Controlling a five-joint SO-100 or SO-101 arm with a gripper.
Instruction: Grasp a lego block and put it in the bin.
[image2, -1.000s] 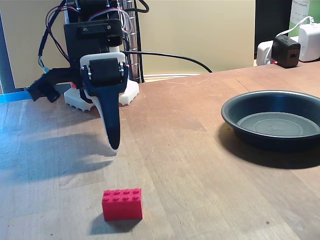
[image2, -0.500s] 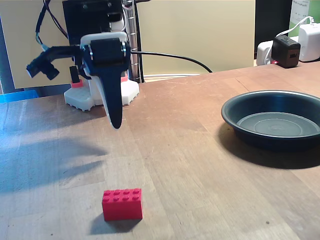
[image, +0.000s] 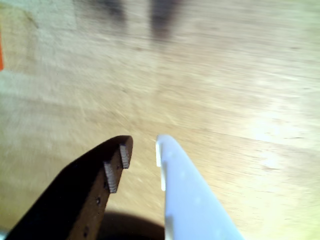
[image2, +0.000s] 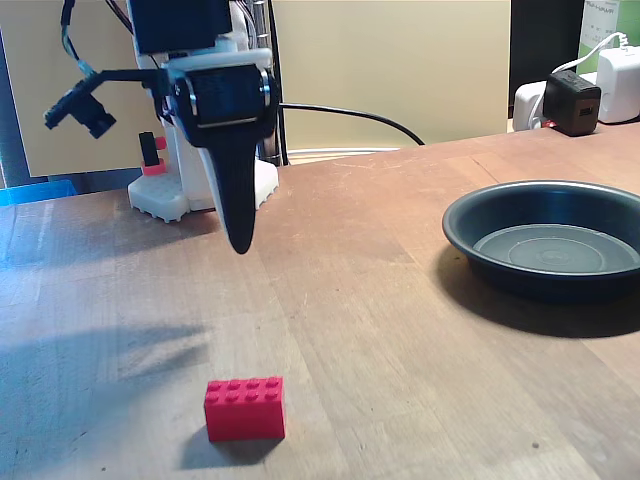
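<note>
Gripper (image2: 240, 245) now higher than 0.5 s ago, jaws slightly parted, holding nothing. Lego block (image2: 245, 408) and bin (image2: 480, 262) unmoved. No legible writing.

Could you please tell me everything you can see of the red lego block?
In the fixed view, the lego block is a small bright red rectangular brick of glossy plastic with two rows of four studs on top. It sits upright and flat on the wooden table, near the front edge, casting a small shadow. Nothing else touches it; the gripper hangs above and behind it.
</note>
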